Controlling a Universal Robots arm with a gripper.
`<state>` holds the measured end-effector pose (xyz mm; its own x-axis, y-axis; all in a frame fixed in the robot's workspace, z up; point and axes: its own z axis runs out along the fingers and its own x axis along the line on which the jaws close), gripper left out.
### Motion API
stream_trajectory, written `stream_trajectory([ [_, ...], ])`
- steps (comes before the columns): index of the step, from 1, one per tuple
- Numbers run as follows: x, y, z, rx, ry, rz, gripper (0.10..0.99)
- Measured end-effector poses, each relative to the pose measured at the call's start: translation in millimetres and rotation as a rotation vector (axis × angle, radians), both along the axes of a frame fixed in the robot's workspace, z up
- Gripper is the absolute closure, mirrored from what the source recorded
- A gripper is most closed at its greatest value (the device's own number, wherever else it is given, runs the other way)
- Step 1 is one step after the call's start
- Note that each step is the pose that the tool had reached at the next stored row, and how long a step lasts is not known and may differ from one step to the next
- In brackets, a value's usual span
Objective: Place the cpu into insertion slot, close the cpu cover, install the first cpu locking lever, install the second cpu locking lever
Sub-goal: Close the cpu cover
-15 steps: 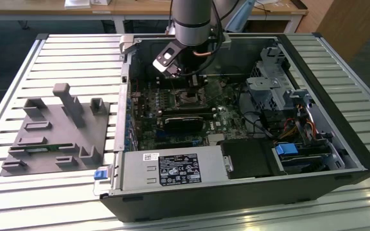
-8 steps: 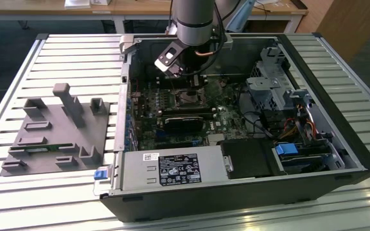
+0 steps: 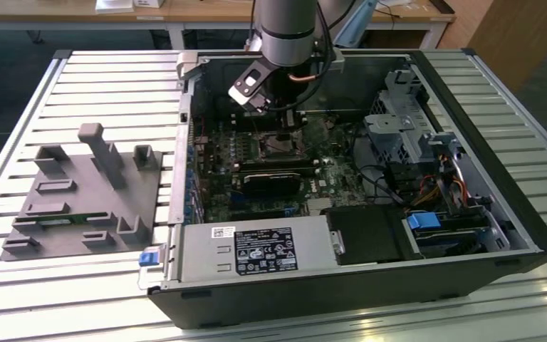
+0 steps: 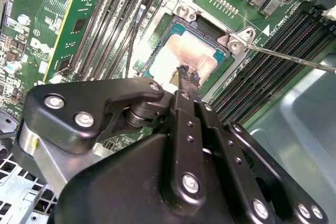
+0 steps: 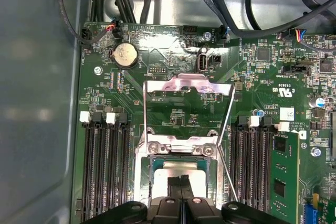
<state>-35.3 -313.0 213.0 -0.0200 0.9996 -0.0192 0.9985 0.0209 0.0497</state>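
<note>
Fingers [image 4: 184, 113], pinched together, sit over the cpu [image 4: 178, 56] in the case [image 3: 350, 293] on the slatted table [image 3: 93, 85].

**Exterior view:** you look down from high and well back onto the open computer case [image 3: 254, 299] on the slatted table [image 3: 26, 107]. The arm [image 3: 288, 28] enters at the top centre of the frame.

**Both wrist views:** you look from close by, past the gripper [image 4: 188, 74] [image 5: 181, 182], onto the motherboard [image 4: 31, 30] [image 5: 157, 56]. The first faces it squarely, the second obliquely.

**Shared by all three views:** the socket [image 3: 280, 144] [image 4: 181, 10] [image 5: 181, 148] and the board around it.
</note>
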Motion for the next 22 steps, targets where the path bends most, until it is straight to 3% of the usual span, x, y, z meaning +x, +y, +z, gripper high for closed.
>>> stream_trajectory([
  [11,0.1,0.0,3.4,0.000,0.0007,0.000,0.980],
  [22,0.2,0.0,18.8,0.000,0.0018,0.000,0.980],
])
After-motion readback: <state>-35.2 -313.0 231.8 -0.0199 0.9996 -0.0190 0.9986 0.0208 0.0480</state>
